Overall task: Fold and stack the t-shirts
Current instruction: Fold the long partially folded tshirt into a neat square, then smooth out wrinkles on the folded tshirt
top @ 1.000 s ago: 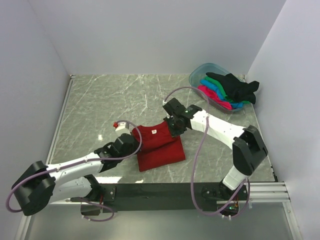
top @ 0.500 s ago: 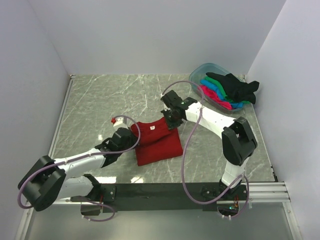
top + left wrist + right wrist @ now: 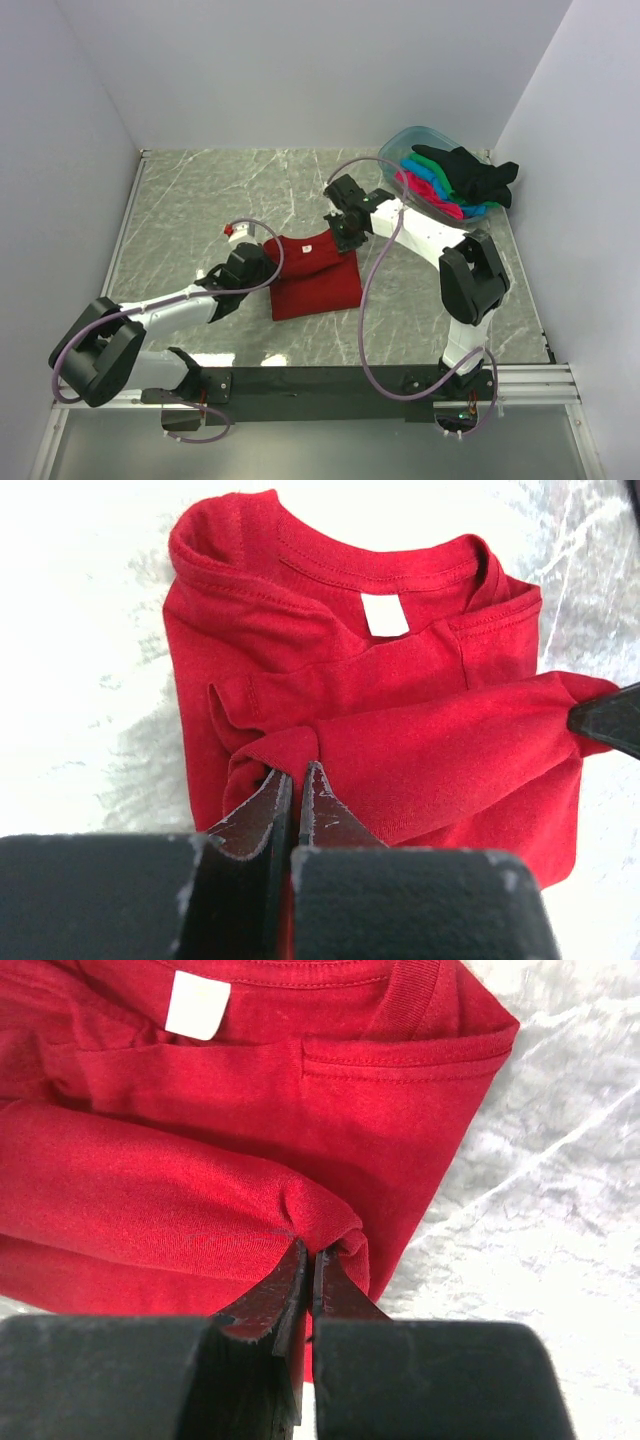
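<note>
Marble table (image 3: 200, 200), dark red t-shirt (image 3: 318, 290)

The dark red t-shirt (image 3: 400, 740) is soft matt stitched cloth on a polished, veined grey marble-look table (image 3: 220, 190).

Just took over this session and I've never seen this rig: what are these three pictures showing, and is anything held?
Two robot arms are bolted at the near edge of a table. The wide picture is from a fixed camera above and behind them; each close-up is from a camera on one wrist. On the table lies a partly folded red shirt. The left gripper is shut on one end of a raised fold, the right gripper on the other end, so together they hold that flap. At the far right stands a clear tub with the other shirts, a black shirt on top.
</note>
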### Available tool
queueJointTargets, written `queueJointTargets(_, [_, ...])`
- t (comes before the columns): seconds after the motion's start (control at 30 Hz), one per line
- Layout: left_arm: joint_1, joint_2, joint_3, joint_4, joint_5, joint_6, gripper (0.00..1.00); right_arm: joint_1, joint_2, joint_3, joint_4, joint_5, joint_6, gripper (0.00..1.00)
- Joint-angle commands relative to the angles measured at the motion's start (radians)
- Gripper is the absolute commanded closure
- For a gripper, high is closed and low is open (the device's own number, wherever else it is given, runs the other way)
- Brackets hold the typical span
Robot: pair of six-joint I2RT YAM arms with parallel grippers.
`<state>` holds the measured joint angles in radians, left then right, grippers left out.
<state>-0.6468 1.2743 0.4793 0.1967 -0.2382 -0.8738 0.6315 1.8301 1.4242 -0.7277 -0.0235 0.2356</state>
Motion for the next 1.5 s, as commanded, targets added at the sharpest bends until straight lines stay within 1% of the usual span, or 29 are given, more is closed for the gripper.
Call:
queueJointTargets(0.0, [0.030,-0.012,0.028,0.038,0.002,0.032,1.00,-0.016,0.004,0.074,0.004,0.027,-0.025,1.00])
queueJointTargets(0.17, [0.061,0.019,0.039,0.081,0.043,0.047,1.00,-0.024,0.021,0.107,-0.001,0.027,-0.028,1.00])
queueJointTargets(0.4, [0.104,0.080,0.068,0.125,0.053,0.061,1.00,-0.047,0.054,0.148,0.004,0.025,-0.032,1.00])
queueJointTargets(0.43, [0.116,0.088,0.074,0.127,0.053,0.062,0.99,-0.050,0.058,0.153,0.007,0.027,-0.029,1.00])
queueJointTargets(0.47, [0.124,0.097,0.093,0.119,0.037,0.061,0.97,-0.059,0.061,0.157,0.011,0.025,-0.022,1.00])
queueJointTargets(0.5, [0.131,0.109,0.102,0.106,0.030,0.055,0.84,-0.064,0.064,0.160,0.022,0.027,-0.018,1.00])
queueJointTargets(0.53, [0.140,0.112,0.123,0.095,0.020,0.053,0.75,-0.069,0.061,0.163,0.030,0.027,-0.004,0.95])
queueJointTargets(0.57, [0.145,0.112,0.139,0.083,-0.005,0.052,0.66,-0.078,0.045,0.162,0.039,0.028,0.004,0.85])
queueJointTargets(0.6, [0.147,0.103,0.154,0.042,-0.019,0.050,0.49,-0.081,0.032,0.157,0.059,0.037,0.010,0.67])
queueJointTargets(0.67, [0.147,0.083,0.209,-0.005,-0.071,0.059,0.37,-0.088,-0.023,0.145,0.086,0.071,0.022,0.53])
queueJointTargets(0.7, [0.147,0.056,0.240,-0.043,-0.093,0.064,0.26,-0.089,-0.047,0.139,0.093,0.082,0.025,0.50])
queueJointTargets(0.73, [0.147,0.039,0.252,-0.063,-0.113,0.067,0.20,-0.085,-0.070,0.131,0.099,0.098,0.033,0.48])
queueJointTargets(0.77, [0.147,0.022,0.261,-0.078,-0.130,0.079,0.18,-0.085,-0.121,0.110,0.109,0.106,0.037,0.47])
queueJointTargets(0.83, [0.145,-0.041,0.265,-0.109,-0.165,0.087,0.17,-0.082,-0.176,0.076,0.131,0.100,0.041,0.46])
queueJointTargets(0.87, [0.142,-0.062,0.256,-0.108,-0.170,0.090,0.17,-0.085,-0.217,0.043,0.142,0.070,0.041,0.46])
queueJointTargets(0.93, [0.125,-0.125,0.210,-0.099,-0.165,0.085,0.18,-0.078,-0.245,0.013,0.152,0.027,0.038,0.46])
queueJointTargets(0.97, [0.116,-0.160,0.190,-0.080,-0.159,0.073,0.19,-0.073,-0.258,-0.011,0.158,-0.027,0.037,0.47])
queueJointTargets(1.03, [0.066,-0.187,0.121,-0.042,-0.138,0.064,0.20,-0.053,-0.256,-0.034,0.166,-0.065,0.041,0.48])
queueJointTargets(1.07, [0.046,-0.200,0.102,-0.007,-0.136,0.044,0.21,-0.047,-0.247,-0.059,0.187,-0.129,0.039,0.49])
queueJointTargets(1.1, [-0.005,-0.201,0.085,0.010,-0.135,0.038,0.21,-0.041,-0.239,-0.070,0.203,-0.157,0.041,0.49])
queueJointTargets(1.13, [-0.031,-0.194,0.062,0.026,-0.148,0.029,0.21,-0.029,-0.218,-0.079,0.217,-0.182,0.047,0.49])
queueJointTargets(1.2, [-0.095,-0.149,0.055,0.053,-0.158,0.009,0.21,-0.018,-0.183,-0.082,0.247,-0.249,0.048,0.49])
queueJointTargets(1.27, [-0.132,-0.083,0.058,0.067,-0.158,-0.013,0.21,-0.010,-0.120,-0.047,0.258,-0.288,0.044,0.50])
queueJointTargets(1.3, [-0.140,-0.063,0.055,0.076,-0.154,-0.022,0.21,-0.007,-0.097,-0.033,0.260,-0.340,0.039,0.50])
queueJointTargets(1.37, [-0.145,-0.029,0.044,0.102,-0.133,-0.036,0.21,-0.004,-0.025,0.020,0.257,-0.378,0.036,0.51])
queueJointTargets(1.43, [-0.146,-0.015,0.027,0.142,-0.113,-0.037,0.20,-0.004,0.048,0.063,0.245,-0.392,0.033,0.51])
queueJointTargets(1.47, [-0.146,0.003,0.025,0.155,-0.099,-0.033,0.20,-0.006,0.076,0.112,0.220,-0.388,0.031,0.51])
